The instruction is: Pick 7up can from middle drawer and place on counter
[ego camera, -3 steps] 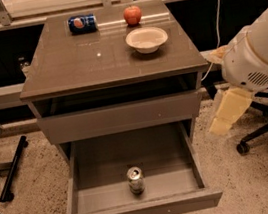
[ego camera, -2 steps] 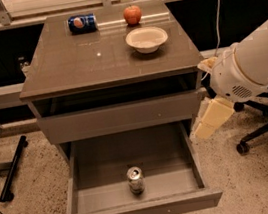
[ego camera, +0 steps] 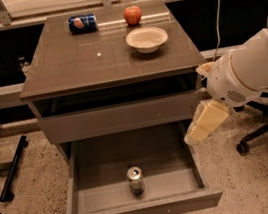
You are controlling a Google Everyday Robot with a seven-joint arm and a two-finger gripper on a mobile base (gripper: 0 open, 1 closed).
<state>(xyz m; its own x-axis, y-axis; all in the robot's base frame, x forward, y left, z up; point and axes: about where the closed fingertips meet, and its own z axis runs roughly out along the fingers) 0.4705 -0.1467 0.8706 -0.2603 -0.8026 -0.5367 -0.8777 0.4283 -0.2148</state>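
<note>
The 7up can (ego camera: 135, 179) stands upright in the open middle drawer (ego camera: 140, 211), near its front wall and about midway across. It has a silver lid and a pale body. The counter (ego camera: 81, 61) is the glossy grey-brown cabinet top above it. My gripper (ego camera: 198, 130) is cream-coloured and hangs from the white arm (ego camera: 249, 70) at the right. It sits just over the drawer's right wall, above and to the right of the can, and holds nothing that I can see.
On the counter lie a blue can (ego camera: 82, 23) on its side, a red apple (ego camera: 132, 14) and a white bowl (ego camera: 146, 38). An office chair base (ego camera: 260, 134) stands at the right. A black stand leg (ego camera: 12, 169) lies on the floor at the left.
My arm and gripper have moved left and down, from beside the cabinet to the drawer's right wall. The can, drawer and counter items have not moved.
</note>
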